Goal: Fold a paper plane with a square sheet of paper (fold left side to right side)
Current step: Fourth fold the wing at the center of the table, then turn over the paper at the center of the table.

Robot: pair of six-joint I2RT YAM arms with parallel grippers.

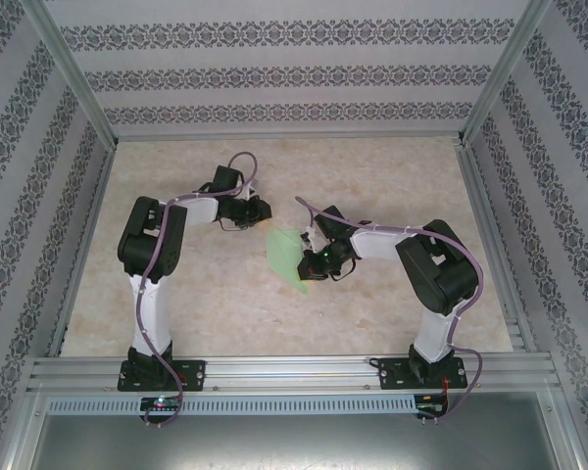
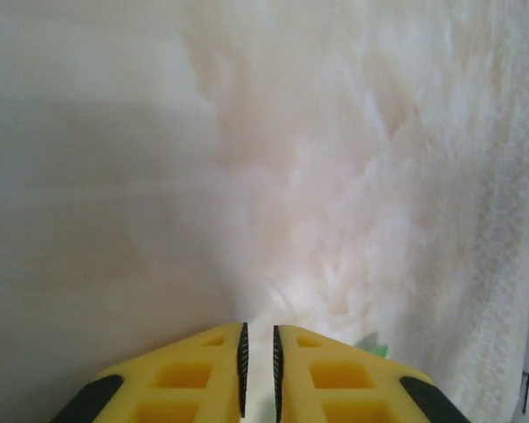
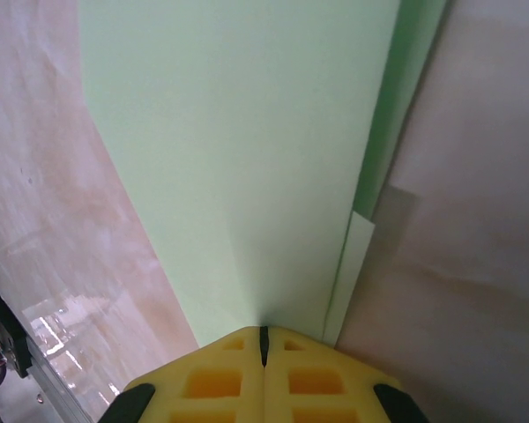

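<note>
**Risk note: sheet being held by a single pinch**

The folded green sheet (image 3: 247,159) is being pinched at its near edge by the right gripper (image 3: 264,333), whose jaws are being pressed tightly together. The paper is being fanned out ahead of the fingertips, over the table (image 3: 476,308). Whether it is being lifted or is lying flat cannot be told.

Just right of those fingertips, stacked layers are being exposed: a darker green strip (image 3: 397,88) and a small pale flap (image 3: 357,256), which is not being held flush with the main panel.

The left gripper (image 2: 258,352) is being held near the sheet without touching it. Its fingers are being parted by only a narrow slit, and nothing is being gripped between them.

Likely failures, as judged:
- The sheet is being restrained at one point only, so any sideways move of the right arm could swing it about the fingertips and pull the creases out of line.
- The loose flap is not being pressed down, so it could spring open and shift the layers.
- If the paper is being dragged against the table, the thin edge could crumple or tear at the pinch.
- With so small a gap, the left fingers could shove the paper's edge on approach rather than take it.
</note>
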